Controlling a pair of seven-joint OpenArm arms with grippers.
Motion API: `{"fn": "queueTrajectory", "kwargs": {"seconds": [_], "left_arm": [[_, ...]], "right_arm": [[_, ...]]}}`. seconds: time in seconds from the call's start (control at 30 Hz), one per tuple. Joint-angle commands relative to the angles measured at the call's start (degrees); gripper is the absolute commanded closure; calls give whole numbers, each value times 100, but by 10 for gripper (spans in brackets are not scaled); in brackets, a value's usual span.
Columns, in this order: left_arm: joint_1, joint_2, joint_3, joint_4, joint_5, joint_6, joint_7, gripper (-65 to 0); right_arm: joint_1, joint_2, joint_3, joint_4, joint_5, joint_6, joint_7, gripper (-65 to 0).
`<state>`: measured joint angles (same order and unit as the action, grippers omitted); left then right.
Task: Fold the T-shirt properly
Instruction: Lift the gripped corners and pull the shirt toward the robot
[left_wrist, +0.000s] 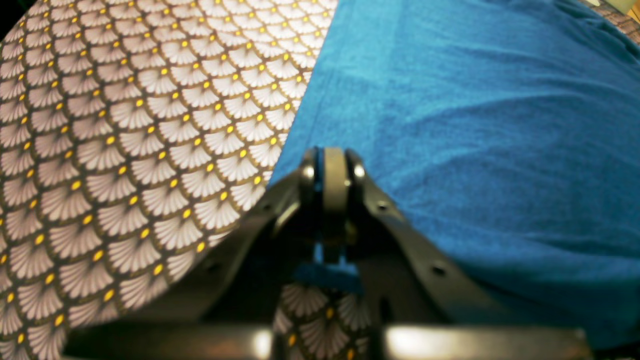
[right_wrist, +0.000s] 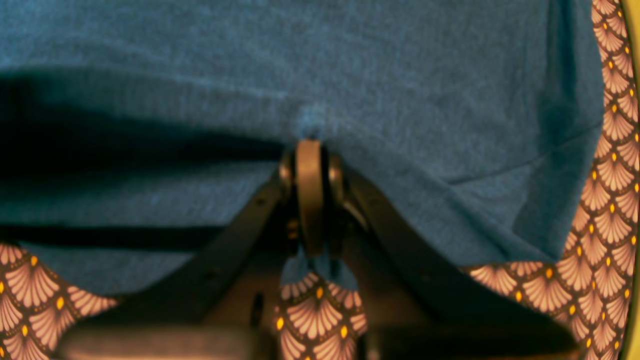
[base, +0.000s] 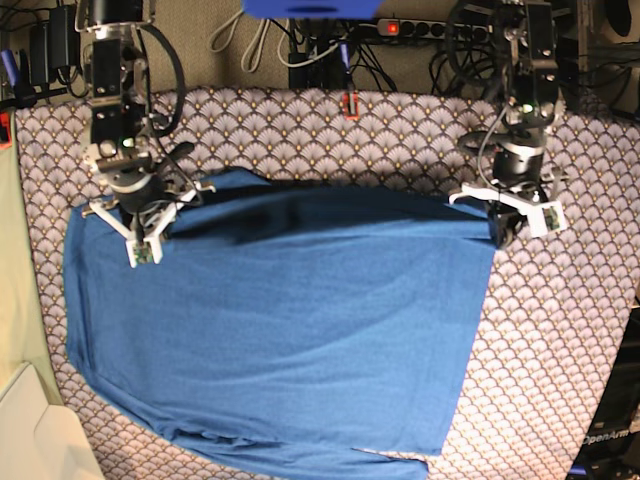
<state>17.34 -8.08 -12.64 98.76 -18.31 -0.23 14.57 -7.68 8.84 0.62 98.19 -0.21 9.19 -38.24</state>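
The blue T-shirt (base: 280, 330) lies spread wide over the scallop-patterned cloth (base: 560, 330), with its far edge raised between the two arms. My left gripper (base: 497, 228) is at the shirt's far right corner. In the left wrist view its jaws (left_wrist: 332, 165) are shut, a scrap of blue fabric shows pinched behind them, and the T-shirt (left_wrist: 475, 125) fills the right side. My right gripper (base: 150, 225) is on the far edge, well in from the left corner. In the right wrist view it is shut (right_wrist: 310, 150) on a bunched bit of the T-shirt (right_wrist: 350, 65), which folds over a dark shadow on the left.
Patterned cloth (left_wrist: 125, 150) covers the whole table and shows at the right edge of the right wrist view (right_wrist: 610, 200). Cables and a power strip (base: 400, 28) run behind the table. A beige surface (base: 30, 430) sits at the lower left corner.
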Motion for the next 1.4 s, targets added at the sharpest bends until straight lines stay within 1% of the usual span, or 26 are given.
{"fn": "queueTrajectory", "kwargs": {"seconds": [0.0,0.17,0.37,0.8,0.97,1.1,1.37], "left_arm": [[-42,-50,-23,89,-2,-8,-160,-8],[-121,-58,-23,89,6,-8,-160,-8],[-174,-76,-32,-87,6,1,-160,-8],[-315,-76,-32,-175,6,1,-160,-8],[-350,-76,-32,-324,6,1,-160,-8],[-499,-85,-32,-474,6,1,-160,-8],[-526,-85,-32,-527,6,-8,-160,-10]], "right_arm": [[61,43,12,84,-10,-18,118,0],[157,43,-260,84,-10,-18,127,0],[316,26,-348,66,-10,-18,127,0],[799,43,-357,-417,-10,-18,162,0],[887,43,-374,-417,-10,-18,171,0],[948,43,-550,-531,-10,-18,162,0],[957,43,-550,-610,-10,-18,171,0]]}}
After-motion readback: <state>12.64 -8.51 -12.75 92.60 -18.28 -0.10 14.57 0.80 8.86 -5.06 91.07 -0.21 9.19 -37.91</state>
